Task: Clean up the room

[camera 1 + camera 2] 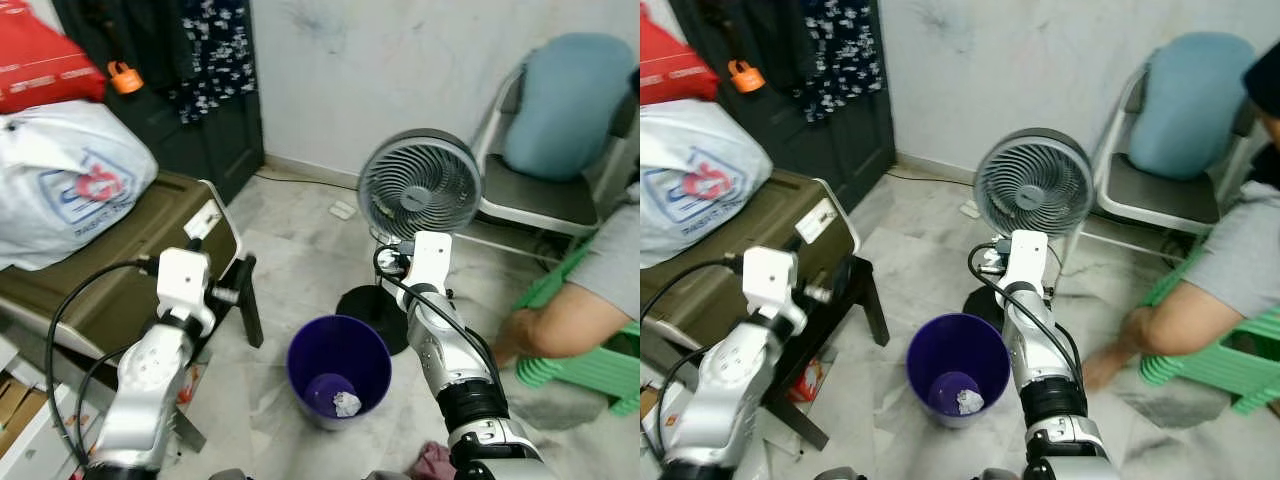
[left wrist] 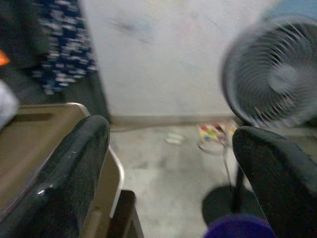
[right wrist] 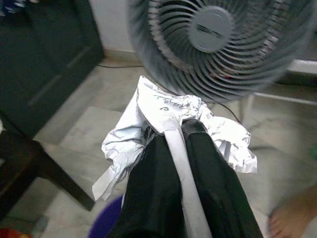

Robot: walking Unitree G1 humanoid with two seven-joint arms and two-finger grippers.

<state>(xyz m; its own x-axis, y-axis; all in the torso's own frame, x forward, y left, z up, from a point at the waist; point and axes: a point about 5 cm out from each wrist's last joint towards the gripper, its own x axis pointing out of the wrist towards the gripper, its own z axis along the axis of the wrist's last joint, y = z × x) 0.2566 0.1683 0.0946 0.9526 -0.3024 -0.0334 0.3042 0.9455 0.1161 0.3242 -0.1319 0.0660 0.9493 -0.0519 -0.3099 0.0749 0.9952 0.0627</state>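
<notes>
Right gripper (image 3: 173,126) jaws pinching crumpled paper (image 3: 148,119), raised just beyond the purple bin (image 1: 338,372), near the fan (image 1: 420,185). Left gripper (image 2: 168,163) jaws spread, empty. One wad (image 1: 347,404) already binned; I judge this drop next.

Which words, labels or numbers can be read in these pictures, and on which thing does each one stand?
No text can be read for certain.
White plastic bag: red and blue logo with one line of print below, too blurred to read.
Red bag: pale lettering, too small to read.
Brown case: white label, print too small.
Crumpled paper in the right gripper: faint marks, illegible.
Fan: hub badge blurred.
</notes>
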